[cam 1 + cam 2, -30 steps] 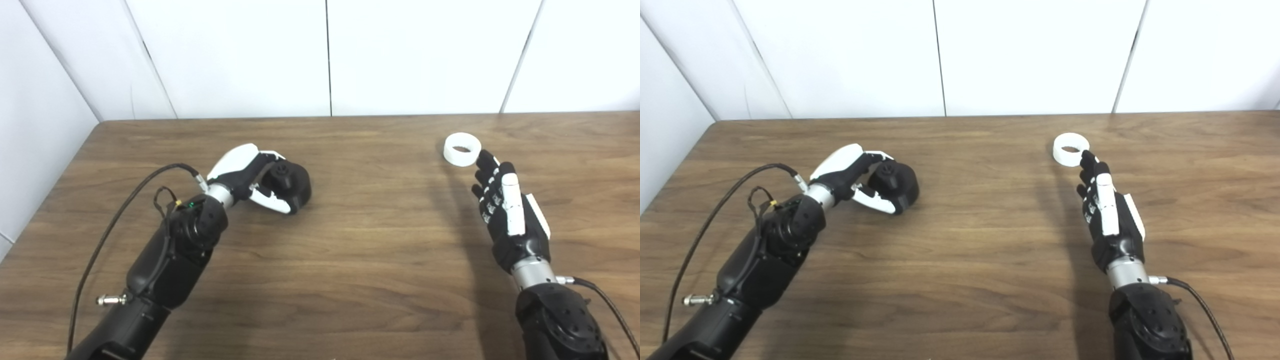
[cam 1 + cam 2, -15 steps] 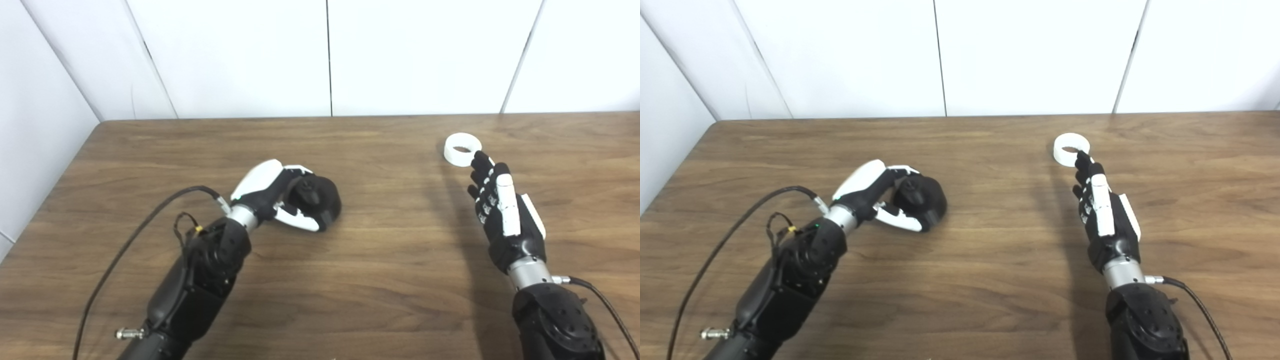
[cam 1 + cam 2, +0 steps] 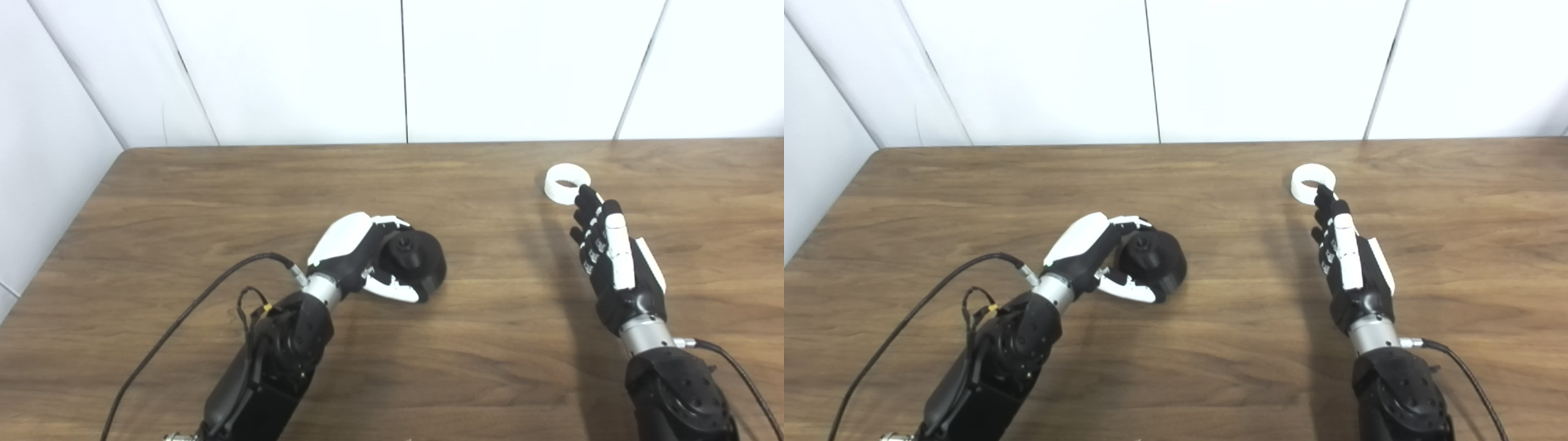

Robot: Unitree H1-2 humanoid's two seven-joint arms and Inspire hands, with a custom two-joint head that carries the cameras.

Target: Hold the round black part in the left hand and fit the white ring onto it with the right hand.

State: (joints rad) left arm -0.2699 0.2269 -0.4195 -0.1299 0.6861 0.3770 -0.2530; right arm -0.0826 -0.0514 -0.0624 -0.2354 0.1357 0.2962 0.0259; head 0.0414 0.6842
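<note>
left hand (image 3: pixel 358 257) carried black part (image 3: pixel 416 264) rightward (gripped), white ring (image 3: pixel 565 182) unmoved

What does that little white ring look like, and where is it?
The white ring is a short, thick band that looks like smooth plastic, with a round hole through its middle. It lies flat on the brown wooden table, hole facing up, far back on the right. The right hand reaches toward it with straight fingers, their tips at its near edge. Whether they touch it cannot be told. Nothing holds it.
</note>
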